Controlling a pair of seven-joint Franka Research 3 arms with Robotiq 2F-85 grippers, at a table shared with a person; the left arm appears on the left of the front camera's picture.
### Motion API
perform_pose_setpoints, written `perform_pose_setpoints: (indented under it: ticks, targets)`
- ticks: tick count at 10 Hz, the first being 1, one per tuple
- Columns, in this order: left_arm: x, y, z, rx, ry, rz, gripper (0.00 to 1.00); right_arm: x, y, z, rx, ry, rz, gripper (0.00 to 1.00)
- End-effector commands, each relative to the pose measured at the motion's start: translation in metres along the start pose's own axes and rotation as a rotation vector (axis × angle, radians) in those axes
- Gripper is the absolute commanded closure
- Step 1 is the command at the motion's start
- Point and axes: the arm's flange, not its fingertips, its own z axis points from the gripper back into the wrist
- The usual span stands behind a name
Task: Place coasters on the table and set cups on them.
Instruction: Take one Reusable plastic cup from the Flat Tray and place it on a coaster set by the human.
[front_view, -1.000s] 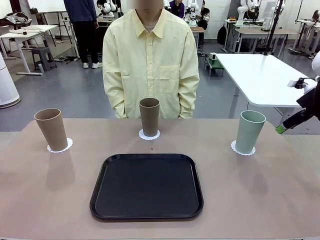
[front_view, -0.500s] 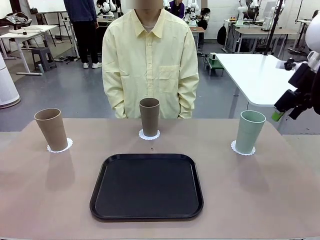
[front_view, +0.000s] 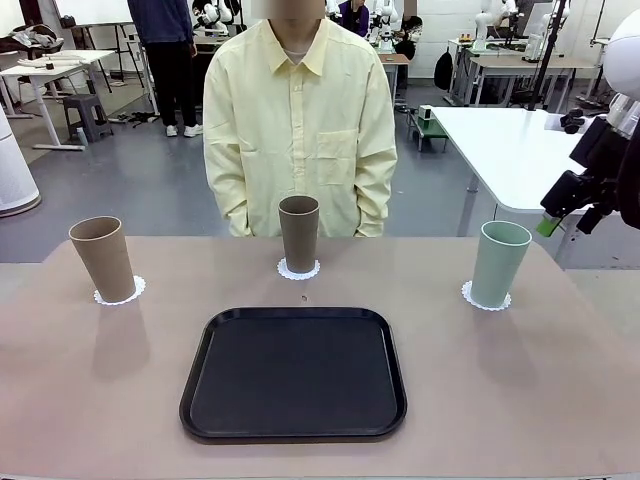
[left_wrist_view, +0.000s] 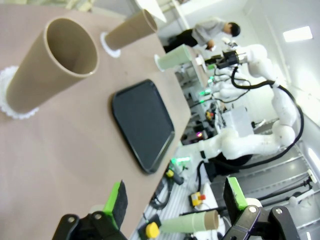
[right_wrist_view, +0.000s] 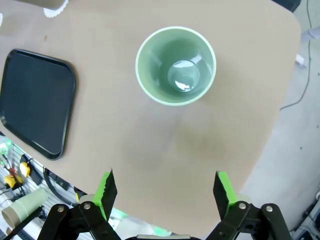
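On the surface (front_view: 90, 380), from left to right, a brown cup (front_view: 102, 258), a darker brown cup (front_view: 299, 233) and a green cup (front_view: 498, 263) each stand on a white coaster (front_view: 119, 294). A black tray (front_view: 294, 372) lies near. My left end effector (left_wrist_view: 175, 202) and my right end effector (right_wrist_view: 165, 192) are released, holding nothing.

Count on the surface (front_view: 80, 400): three cups, namely two brown-tan ones, at far left (front_view: 103, 258) and far centre (front_view: 299, 233), and one pale mint green cup (front_view: 499, 262) at far right. Three white lacy coasters, one under each cup: left (front_view: 120, 293), centre (front_view: 298, 270), right (front_view: 484, 299). One black tray (front_view: 294, 373) near centre; one person (front_view: 300, 125) at the far side; two grippers counted, the left gripper (left_wrist_view: 175, 202) and the right gripper (right_wrist_view: 165, 187), each with two green-padded fingers, jaws apart.
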Motion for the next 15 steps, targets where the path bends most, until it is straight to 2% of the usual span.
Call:
perform_pose_setpoints:
  ticks: [1,13,15]
  targets:
    - [-0.001,-0.002,0.002,-0.004,0.000,-0.008,0.00,0.000,-0.001,0.000,0.004,-0.005,0.012,0.00]
    - [-0.001,-0.002,0.002,-0.004,0.000,-0.008,0.00,0.000,0.000,0.000,0.004,-0.002,0.001,0.00]
    - [-0.001,-0.002,0.002,-0.004,0.000,-0.008,0.00,-0.018,-0.036,0.036,0.183,-0.066,-0.135,0.00]
